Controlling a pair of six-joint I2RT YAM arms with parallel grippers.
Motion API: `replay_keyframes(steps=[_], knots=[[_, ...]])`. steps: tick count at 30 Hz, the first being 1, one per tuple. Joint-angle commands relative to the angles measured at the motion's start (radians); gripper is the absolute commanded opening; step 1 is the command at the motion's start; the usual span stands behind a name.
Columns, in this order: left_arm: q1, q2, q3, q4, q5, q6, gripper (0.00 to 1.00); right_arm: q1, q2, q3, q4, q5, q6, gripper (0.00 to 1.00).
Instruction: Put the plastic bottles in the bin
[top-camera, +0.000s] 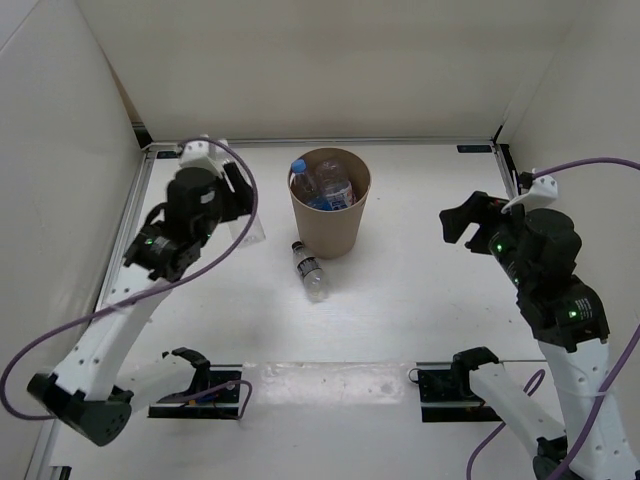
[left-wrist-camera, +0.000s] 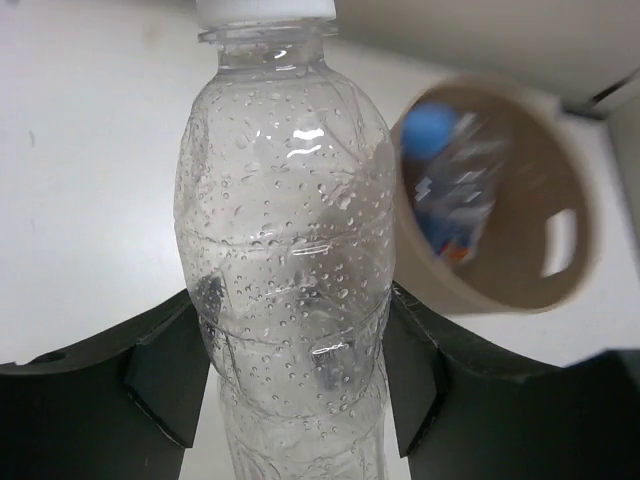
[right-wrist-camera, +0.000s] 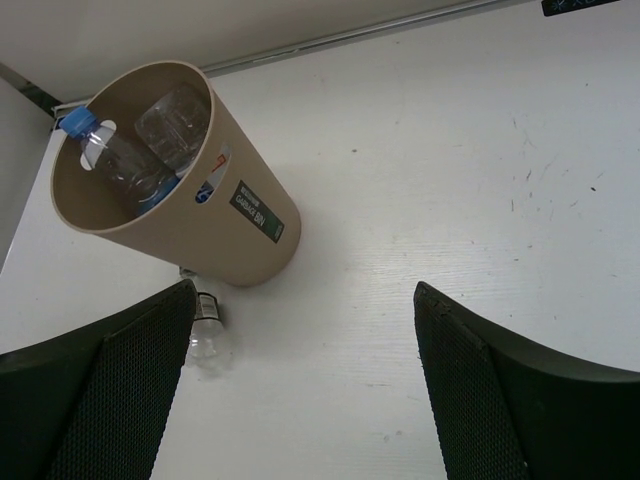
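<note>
Surface: white table (top-camera: 420, 310) boxed in by pale walls on the left, far and right sides.
Bin (top-camera: 328, 228): stands upright near the middle of the far edge. It holds a blue-capped bottle (top-camera: 303, 176) and a second clear bottle (top-camera: 338, 186).
Left gripper (left-wrist-camera: 290, 370): pinching the white-capped bottle (left-wrist-camera: 285, 230) low on its body, a finger pressed to each side. It is toward the far left corner, beside the bin and not over it.
Right gripper (right-wrist-camera: 303, 290): jaws spread wide with nothing between them, by the right edge.
Loose bottle (top-camera: 311, 270): lies on its side on the table, just at the bin's near side.
Risk, grip: the held bottle is thin, wet with droplets inside and rounded. It could slide or pivot between the fingers during the carry and fall short of the bin.
Risk, bin: the bin looks light. A low approach could let the bottle or a finger strike the rim and tip it, spilling the two bottles inside.
Risk, fill: the bottles inside lie high up, so a third may lodge across them and roll out over the rim.
Risk, loose bottle: a nudged bin could set it rolling away.
</note>
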Motion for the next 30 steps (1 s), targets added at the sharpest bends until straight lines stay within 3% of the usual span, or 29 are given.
replay_keyframes(steps=[1,3,4,7,15,26,29,30], knots=[[-0.029,0.006,0.132,0.045,-0.022,0.128,0.64,-0.002,-0.017,0.004,0.0,-0.027,-0.002,0.9],[-0.066,0.032,0.191,0.137,-0.049,0.212,0.64,-0.001,-0.021,0.007,-0.005,-0.028,-0.002,0.9],[-0.135,0.068,0.209,0.245,-0.056,0.308,0.64,0.001,-0.024,0.016,-0.014,-0.025,-0.002,0.9],[-0.212,0.176,0.307,0.291,-0.093,0.376,0.64,0.001,-0.022,0.022,-0.023,-0.017,-0.015,0.9],[-0.315,0.477,0.513,0.427,-0.139,0.418,0.67,-0.033,-0.039,0.022,-0.043,-0.05,-0.025,0.9],[-0.372,0.665,0.534,0.622,-0.149,0.424,0.74,-0.004,-0.07,-0.004,-0.058,-0.063,-0.024,0.9],[-0.375,0.702,0.56,0.627,-0.151,0.432,0.88,0.013,-0.074,-0.019,-0.054,-0.045,-0.024,0.9],[-0.376,0.71,0.557,0.628,-0.145,0.43,1.0,0.017,-0.071,-0.019,-0.057,-0.042,-0.021,0.9]])
